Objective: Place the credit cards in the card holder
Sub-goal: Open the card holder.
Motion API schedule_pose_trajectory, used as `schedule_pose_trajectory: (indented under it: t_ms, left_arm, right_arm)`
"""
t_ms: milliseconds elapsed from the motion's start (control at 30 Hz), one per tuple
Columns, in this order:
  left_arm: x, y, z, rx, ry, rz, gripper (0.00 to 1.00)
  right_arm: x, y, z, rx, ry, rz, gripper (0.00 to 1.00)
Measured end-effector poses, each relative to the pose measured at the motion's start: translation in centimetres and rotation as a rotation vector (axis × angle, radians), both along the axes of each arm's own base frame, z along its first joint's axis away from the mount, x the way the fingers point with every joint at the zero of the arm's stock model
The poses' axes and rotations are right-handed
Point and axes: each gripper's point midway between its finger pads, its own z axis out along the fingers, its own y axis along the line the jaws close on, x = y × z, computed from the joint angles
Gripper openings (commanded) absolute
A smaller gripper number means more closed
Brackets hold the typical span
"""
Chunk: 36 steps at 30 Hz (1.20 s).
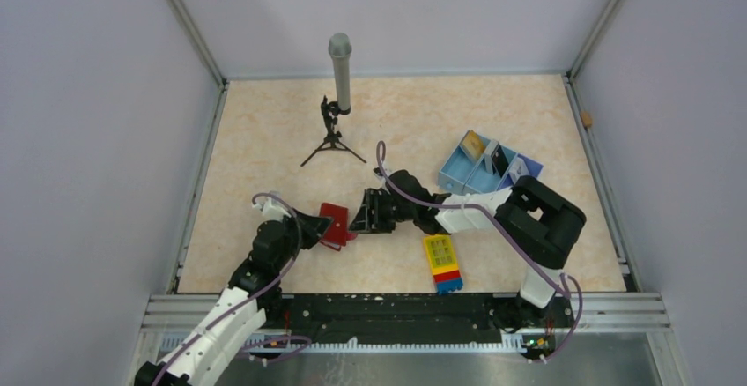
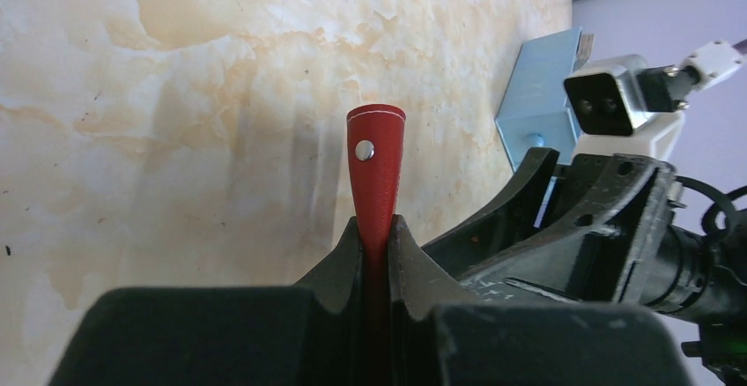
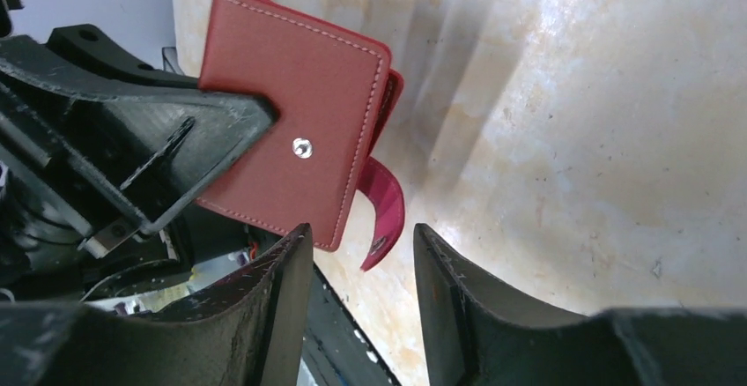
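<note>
The card holder [image 3: 299, 130] is folded shut, so its inner pockets cannot be seen. In the right wrist view the left hand [image 2: 377, 238] covers its left edge, with one finger out of sight behind it. In the left wrist view it shows edge-on, its lower part sunk between the fingers [image 2: 339, 263]. From above, the credit cards [image 1: 475, 145] in the light-blue tray [image 1: 454, 177] are too small to count. The left arm [image 1: 220, 315] runs off the bottom edge.
</note>
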Motion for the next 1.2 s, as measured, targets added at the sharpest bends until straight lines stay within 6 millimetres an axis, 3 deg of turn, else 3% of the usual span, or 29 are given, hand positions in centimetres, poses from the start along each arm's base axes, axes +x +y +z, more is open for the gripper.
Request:
schedule_pose_trajectory:
  t_ms: [233,367,533,600,733,833,967,1200]
  left_arm:
    - [0.2,0.2,0.5,-0.002,-0.022,0.016,0.00]
    - [0.2,0.3,0.3,0.001,-0.015,0.019,0.00]
    - [0.1,0.3,0.1,0.004,-0.008,0.020,0.00]
    - [0.1,0.4,0.0,0.006,-0.004,0.020,0.13]
    - [-0.1,0.6,-0.6,0.023,0.017,0.026,0.62]
    - [-0.5,1.1,-1.7,0.061,0.055,0.038,0.82]
    - [-0.7,1.7,-2.2,0.120,0.091,0.042,0.94]
    - [-0.4,0.9,-1.1,0.207,0.110,-0.048,0.97]
  right_arm:
    - [-0.4,0.1,-1.6,-0.047,0.035,0.009,0.38]
    - [-0.6,0.1,-1.7,-0.052,0.039,0.014,0.20]
    - [-0.6,0.2,-1.6,-0.045,0.044,0.011,0.04]
    - [-0.5,0.3,-1.5,-0.040,0.041,0.010,0.00]
    - [-0.4,0.2,-1.5,-0.044,0.037,0.003,0.00]
    - [-0.3,-0.6,-2.0,-0.082,0.021,-0.016,0.00]
    - [-0.4,-2.2,-1.7,-0.124,-0.014,-0.027,0.00]
    - [-1.1,-4.6,1.0,-0.119,-0.109,-0.017,0.00]
